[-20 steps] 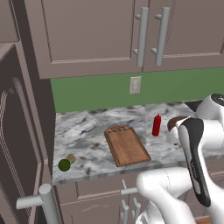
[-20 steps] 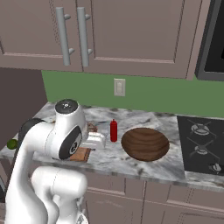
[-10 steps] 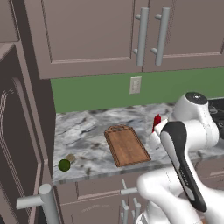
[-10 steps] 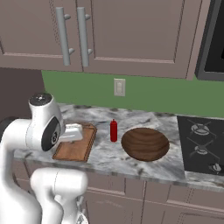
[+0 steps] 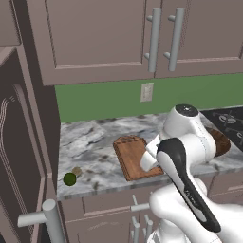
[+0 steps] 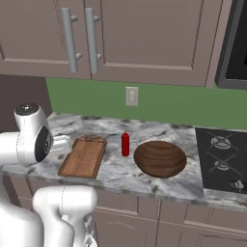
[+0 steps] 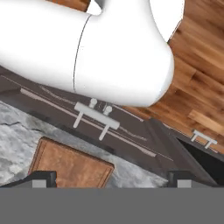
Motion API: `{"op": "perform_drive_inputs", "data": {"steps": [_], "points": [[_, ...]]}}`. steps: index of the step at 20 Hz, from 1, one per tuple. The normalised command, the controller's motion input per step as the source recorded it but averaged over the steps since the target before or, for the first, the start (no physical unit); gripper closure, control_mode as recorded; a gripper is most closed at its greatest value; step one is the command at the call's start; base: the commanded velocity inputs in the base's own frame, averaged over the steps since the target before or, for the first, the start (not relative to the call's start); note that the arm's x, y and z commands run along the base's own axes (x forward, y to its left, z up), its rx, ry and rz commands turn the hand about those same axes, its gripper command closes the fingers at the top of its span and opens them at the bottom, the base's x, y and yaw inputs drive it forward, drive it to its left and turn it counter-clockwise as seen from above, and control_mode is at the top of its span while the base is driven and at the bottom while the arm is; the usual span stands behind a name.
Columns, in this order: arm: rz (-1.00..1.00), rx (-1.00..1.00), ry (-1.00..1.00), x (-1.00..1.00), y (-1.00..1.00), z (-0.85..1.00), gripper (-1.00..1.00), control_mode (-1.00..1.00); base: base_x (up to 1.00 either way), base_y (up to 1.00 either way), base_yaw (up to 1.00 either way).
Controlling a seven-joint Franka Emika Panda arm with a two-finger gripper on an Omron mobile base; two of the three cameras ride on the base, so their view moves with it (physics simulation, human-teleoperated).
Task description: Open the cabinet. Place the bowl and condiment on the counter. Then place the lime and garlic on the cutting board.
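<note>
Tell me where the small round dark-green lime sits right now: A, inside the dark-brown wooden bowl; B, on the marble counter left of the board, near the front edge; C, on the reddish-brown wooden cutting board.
B: the lime lies on the grey-and-white marble counter near its front edge, left of the reddish-brown cutting board, which is bare.

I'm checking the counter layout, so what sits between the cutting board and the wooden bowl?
The red condiment bottle stands upright on the marble between the cutting board and the bowl, touching neither; the right base view shows it.
</note>
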Motion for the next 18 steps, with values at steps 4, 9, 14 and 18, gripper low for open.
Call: {"op": "perform_drive_inputs", "data": {"steps": [4,9,14,18], "points": [[0.13,0.0,0.08,0.0,0.37,-0.14,-1.0,-1.0,0.0,0.0,0.0],[0.1,0.0,0.05,0.0,0.47,-0.15,-1.0,-1.0,0.0,0.0,0.0],[0.06,0.0,0.02,0.0,0.55,-0.07,-1.0,-1.0,0.0,0.0,0.0],[0.03,0.0,0.02,0.0,0.43,-0.09,-1.0,-1.0,0.0,0.0,0.0]]}}
